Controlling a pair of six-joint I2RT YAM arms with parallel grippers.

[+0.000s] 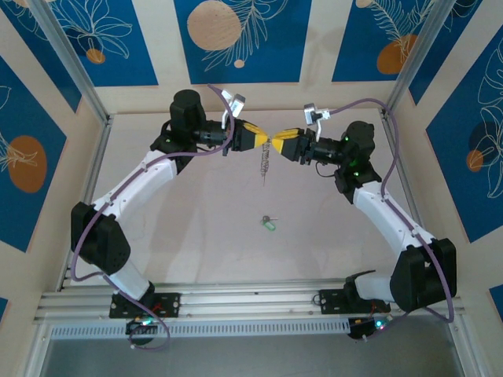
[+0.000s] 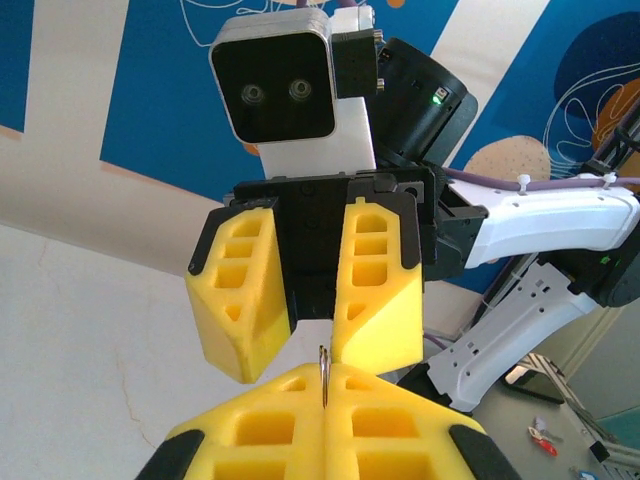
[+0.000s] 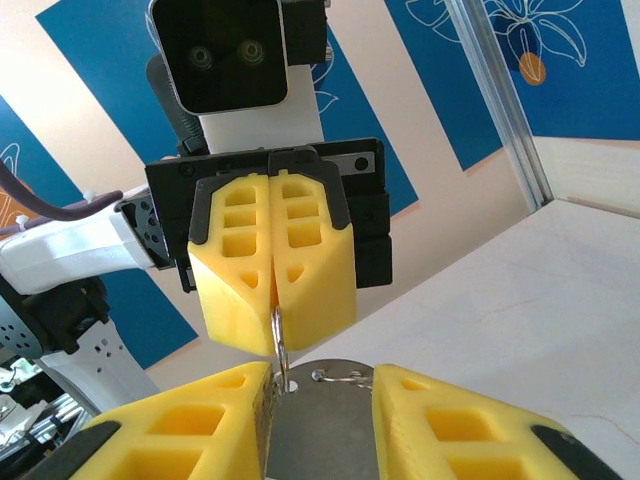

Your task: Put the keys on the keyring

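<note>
The keyring hangs in the air between my two grippers, its chain of small metal pieces dangling toward the table. My left gripper is shut on the thin metal ring, which shows edge-on between its yellow fingers. Facing it nose to nose, my right gripper stands open. A flat grey oval piece on the ring shows in that gap, close against the left finger. The ring passes through a hole in that piece. A key with a mint-green head lies with a grey metal key on the table below.
Both arms reach in over the far half of the pale table. Aluminium posts and blue-patterned walls close it in on three sides. The arm bases sit on a rail at the near edge.
</note>
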